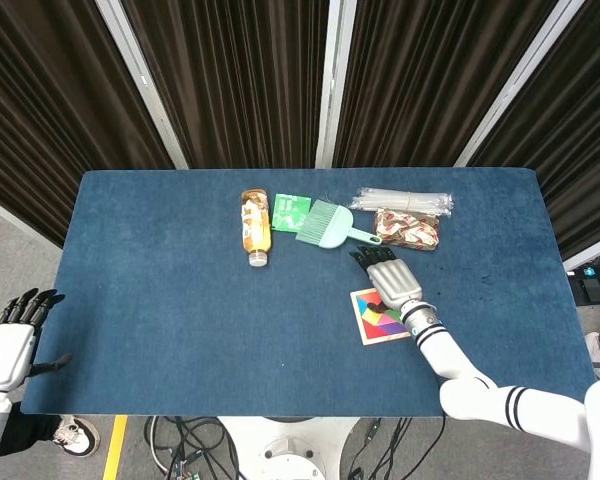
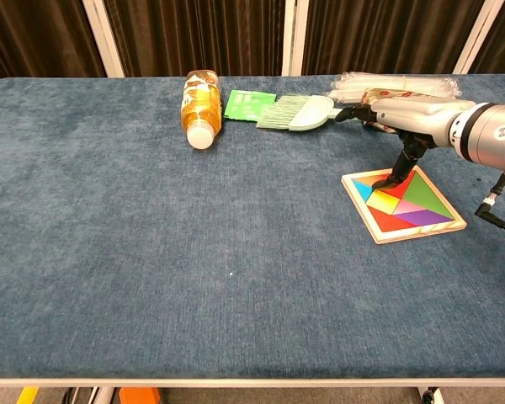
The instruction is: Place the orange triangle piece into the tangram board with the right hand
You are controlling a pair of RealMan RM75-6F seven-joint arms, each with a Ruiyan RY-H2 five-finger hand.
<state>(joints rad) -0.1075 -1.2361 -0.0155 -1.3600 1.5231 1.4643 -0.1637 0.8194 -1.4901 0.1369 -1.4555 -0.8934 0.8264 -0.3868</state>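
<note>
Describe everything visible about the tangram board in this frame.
The tangram board is a square tray with a pale, wood-looking rim, lying flat and turned diagonally on the blue table, right of centre. Coloured flat pieces fill it: orange, red, blue, yellow, green, purple and pink. The right hand reaches over its far corner, one dark finger pointing down onto the orange triangle. Nothing else touches it.

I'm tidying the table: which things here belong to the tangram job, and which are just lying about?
Job: square wooden tangram board; orange triangle piece, touched by the right hand.

Lying about: orange drink bottle, green packet, mint-green brush, clear straw bundle, patterned snack pack.
</note>
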